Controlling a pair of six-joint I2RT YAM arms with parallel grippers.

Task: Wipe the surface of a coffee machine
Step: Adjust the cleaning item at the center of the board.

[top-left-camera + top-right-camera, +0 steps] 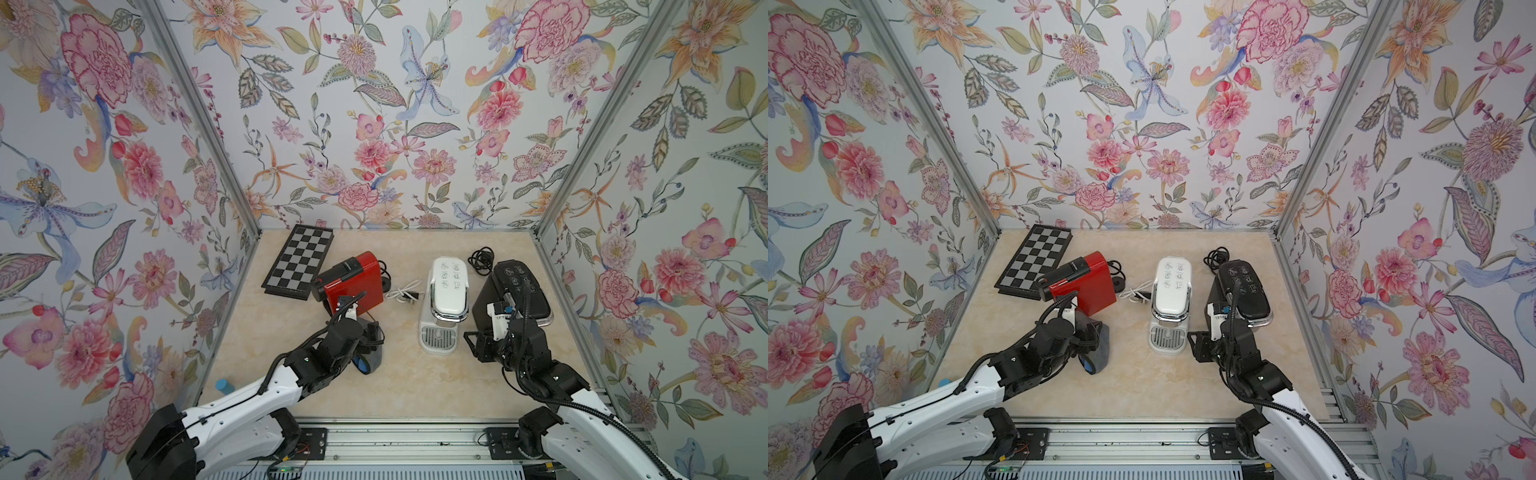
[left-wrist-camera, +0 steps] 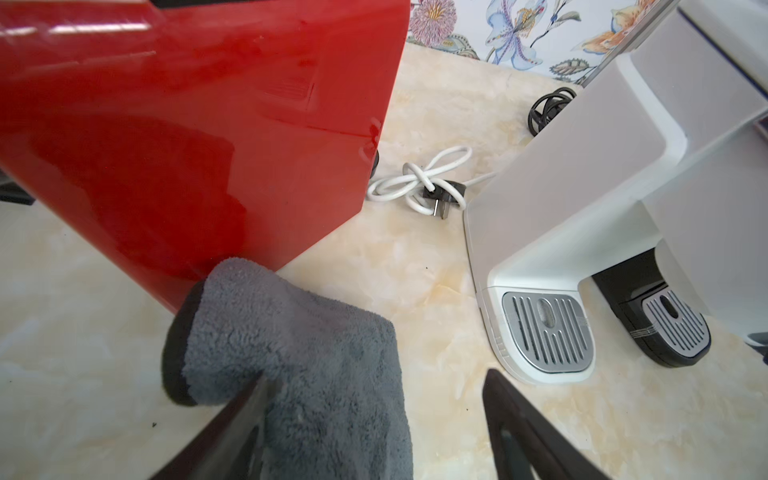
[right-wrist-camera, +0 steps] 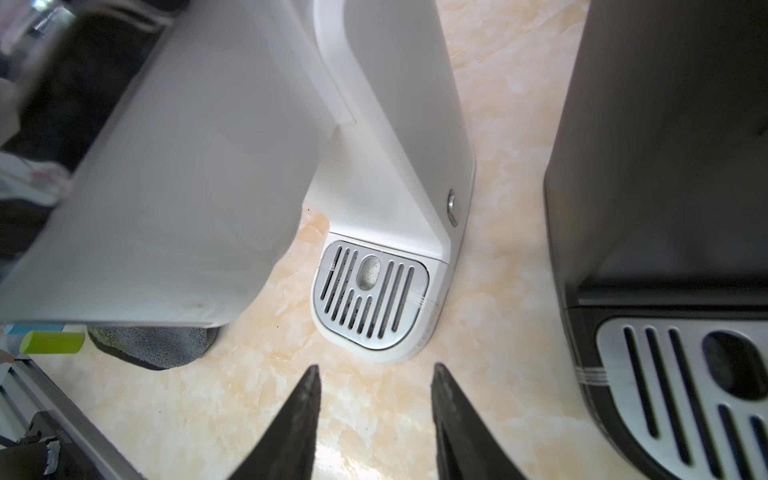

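Nearest the rail, a small blue cylinder (image 1: 224,385) stands at the table's (image 1: 399,386) left edge, beside the left arm.

Left gripper (image 2: 376,374) sits low over the table, jaws spread wide and clamping nothing. A grey cloth (image 2: 299,357) lies on the table, below one finger (image 2: 249,415); bare table shows between cloth and the opposite finger. The cloth's far end reaches the foot of the red coffee machine (image 1: 353,278) – whether it presses on the glossy side panel cannot be told.

Right gripper (image 3: 376,368) hangs low between two machines, jaws parted, nothing between them. It faces the drip tray of the white coffee machine (image 1: 446,295); the black coffee machine (image 1: 515,291) stands just beside it on the right.

The three machines stand across the table's middle – red left, white centre, black right. A bundled white cord (image 1: 403,293) lies between red and white. A coiled black cord (image 1: 482,259) lies behind the black machine.

Farthest, a chessboard (image 1: 299,262) lies flat in the back left corner, the red machine's front overlapping its near edge.
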